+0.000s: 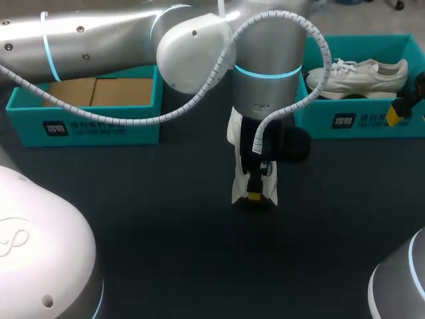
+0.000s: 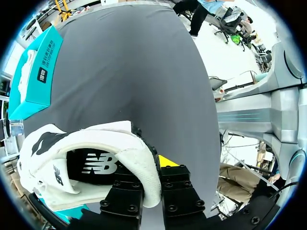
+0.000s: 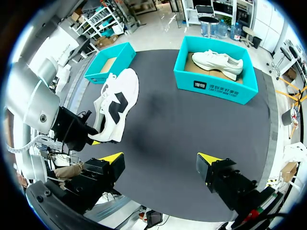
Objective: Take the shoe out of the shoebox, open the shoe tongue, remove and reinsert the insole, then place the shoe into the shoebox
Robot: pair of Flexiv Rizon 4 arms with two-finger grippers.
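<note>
Over the table (image 1: 166, 252), left arm (image 1: 265, 66) vertical, left fingers (image 2: 168, 161) clamped on the shoe (image 3: 117, 96); right fingers (image 3: 111, 158) apart.

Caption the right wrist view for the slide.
Left gripper holds a white sneaker by its heel over the dark table; a second sneaker lies in a teal shoebox beyond the open right gripper.

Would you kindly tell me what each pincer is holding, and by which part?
The left pincer grips the white shoe by the padded collar at its heel; the right pincer is open and holds nothing.
</note>
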